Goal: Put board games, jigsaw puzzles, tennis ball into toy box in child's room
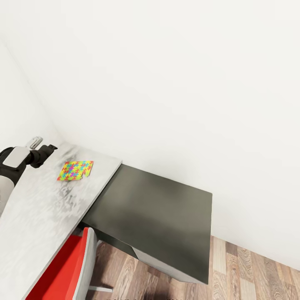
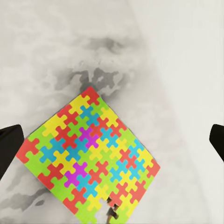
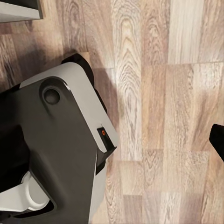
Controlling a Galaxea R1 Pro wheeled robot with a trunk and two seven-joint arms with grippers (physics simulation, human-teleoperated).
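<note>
Your left claw (image 2: 112, 140) hangs wide open above the puzzle (image 2: 88, 156), empty, fingertips cut off at the frame edges. That puzzle (image 1: 75, 170) lies flat on the worktop (image 1: 37, 216) near the wall. Your right claw's state you cannot tell; one fingertip (image 3: 217, 139) shows over floor (image 3: 158, 93).

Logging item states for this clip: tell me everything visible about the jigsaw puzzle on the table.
The jigsaw puzzle is a thin flat square of interlocking yellow, red, green, blue and purple pieces, lying flat on the table near its wall-side end. One edge has a gap of missing pieces. The open left tool hovers over it, not touching.
</note>
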